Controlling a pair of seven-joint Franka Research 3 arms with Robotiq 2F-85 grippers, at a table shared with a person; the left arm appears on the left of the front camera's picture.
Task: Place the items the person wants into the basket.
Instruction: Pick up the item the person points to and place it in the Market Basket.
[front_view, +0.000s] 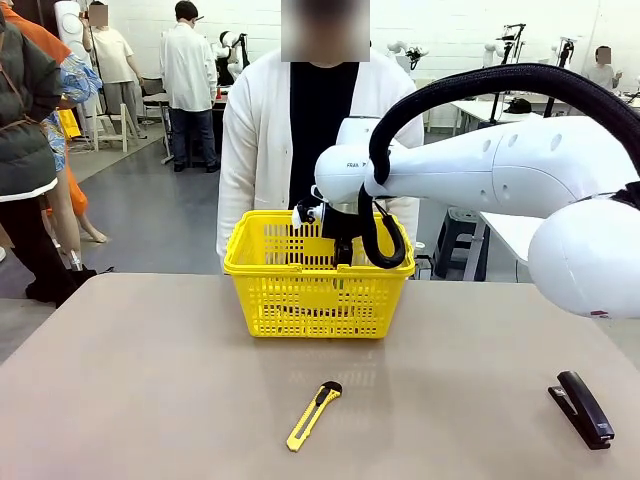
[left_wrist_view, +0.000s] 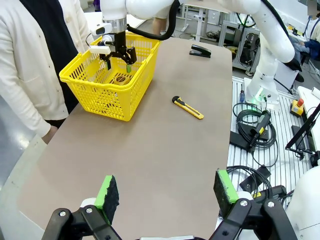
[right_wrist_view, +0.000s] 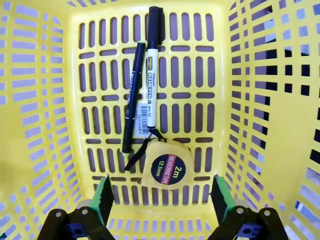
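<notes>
Already the pen (right_wrist_view: 131, 97), marker (right_wrist_view: 151, 65) and tape measure (right_wrist_view: 167, 165) lie on the basket (right_wrist_view: 40, 125) floor. Right gripper (right_wrist_view: 160, 192) above them gapes empty, left gripper (left_wrist_view: 167, 192) also wide. Knife (front_view: 314, 415) and stapler (front_view: 581, 408) rest outside the basket, so probably nothing remains.

The bright yellow slotted plastic shopping basket (front_view: 318, 290) stands at the desk's (front_view: 150, 400) far edge, before the person in a white cardigan (front_view: 262, 130). Inside lie the slim black pen (right_wrist_view: 133, 95), the white-and-black marker (right_wrist_view: 152, 65) beside it, and the yellow-and-black tape measure (right_wrist_view: 167, 166) at their near ends. A long yellow utility knife (front_view: 314, 414) lies nearer, a black stapler (front_view: 581, 408) to its right.
</notes>
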